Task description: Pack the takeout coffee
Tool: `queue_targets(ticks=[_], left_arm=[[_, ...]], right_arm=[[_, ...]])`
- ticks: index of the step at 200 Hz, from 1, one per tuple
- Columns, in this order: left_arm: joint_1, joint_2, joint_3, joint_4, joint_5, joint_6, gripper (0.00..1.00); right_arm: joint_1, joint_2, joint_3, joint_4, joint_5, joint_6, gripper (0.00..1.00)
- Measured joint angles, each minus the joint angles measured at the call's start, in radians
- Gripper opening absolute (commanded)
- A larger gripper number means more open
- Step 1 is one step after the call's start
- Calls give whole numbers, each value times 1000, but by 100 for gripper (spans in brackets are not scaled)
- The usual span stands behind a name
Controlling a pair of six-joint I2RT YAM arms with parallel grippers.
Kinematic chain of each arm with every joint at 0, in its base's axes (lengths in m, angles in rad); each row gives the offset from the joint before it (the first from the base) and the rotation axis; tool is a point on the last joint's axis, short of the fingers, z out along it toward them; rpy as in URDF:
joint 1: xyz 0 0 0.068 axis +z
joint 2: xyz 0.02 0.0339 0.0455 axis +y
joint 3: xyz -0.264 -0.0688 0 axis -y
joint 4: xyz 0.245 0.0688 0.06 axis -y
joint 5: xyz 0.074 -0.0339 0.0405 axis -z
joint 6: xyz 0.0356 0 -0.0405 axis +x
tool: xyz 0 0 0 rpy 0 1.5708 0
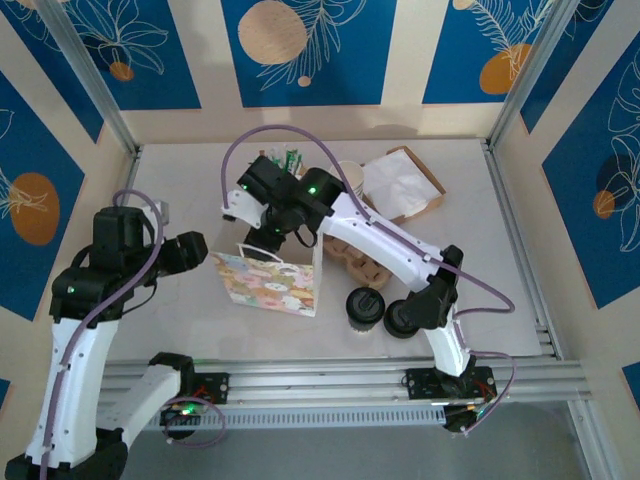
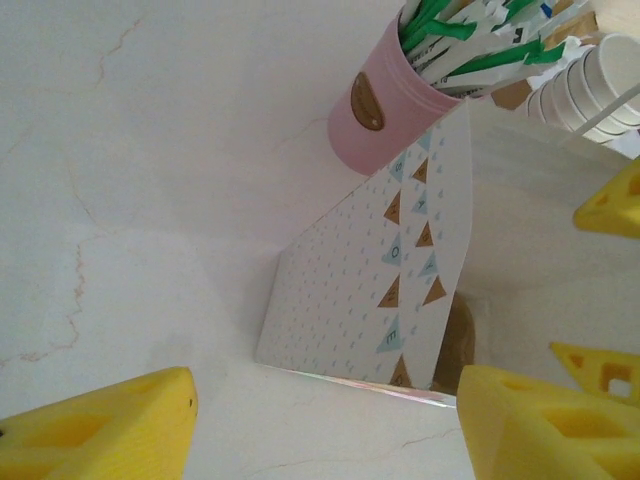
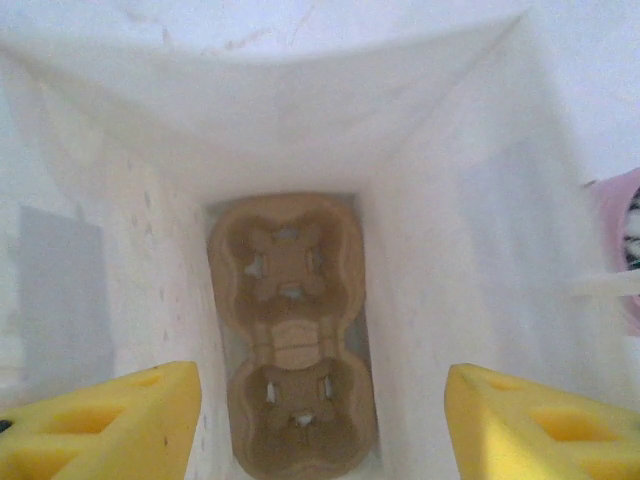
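Observation:
The takeout coffee, a cream paper cup with a black lid, stands on the table right of the bag. The patterned paper bag stands upright and open; its side panel faces my left wrist camera. My right gripper hangs over the bag's mouth, open, with nothing between its yellow fingers. It looks down on a brown two-cup carrier lying on the bag's floor. My left gripper is open just left of the bag, holding nothing.
A second black lid sits beside the coffee, partly behind the right arm. Another brown carrier lies just right of the bag. At the back stand a pink holder of sachets, a stack of lidless cups and a napkin box.

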Motion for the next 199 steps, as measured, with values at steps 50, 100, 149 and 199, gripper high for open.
queue_targets(ticks=[50, 100, 149, 199], left_arm=[[0, -15, 20, -24, 0, 0, 69], [0, -34, 10, -38, 1, -3, 67], [0, -41, -17, -42, 5, -5, 67], [0, -48, -26, -42, 10, -11, 67]], right_arm=[[-26, -24, 11, 18, -26, 77, 64], [-35, -32, 16, 66, -58, 197, 51], [-41, -71, 18, 124, -70, 313, 49], [-71, -79, 24, 182, -153, 458, 49]])
